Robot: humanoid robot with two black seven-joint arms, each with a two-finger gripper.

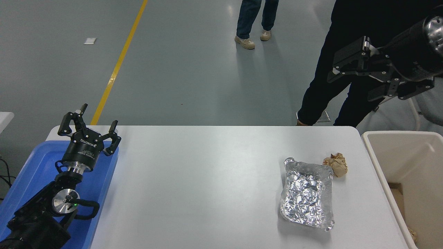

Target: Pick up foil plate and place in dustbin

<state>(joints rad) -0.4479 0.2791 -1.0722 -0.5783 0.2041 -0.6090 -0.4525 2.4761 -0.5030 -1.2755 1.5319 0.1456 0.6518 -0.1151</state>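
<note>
The foil plate (pixel 307 194), a crinkled silver tray, lies on the white table (pixel 200 180) at the right. The cream dustbin (pixel 408 173) stands off the table's right edge. My right gripper (pixel 349 79) comes in from the upper right, high above the table's far right corner, open and empty, well above and behind the foil plate. My left gripper (pixel 90 123) is parked over the blue tray at the lower left, open and empty.
A small crumpled brown paper ball (pixel 336 164) touches the foil plate's far right corner. A shallow blue tray (pixel 20 180) sits at the left edge. A person in dark clothes (pixel 349 45) stands beyond the far right corner; another person's legs (pixel 254 20) show further back.
</note>
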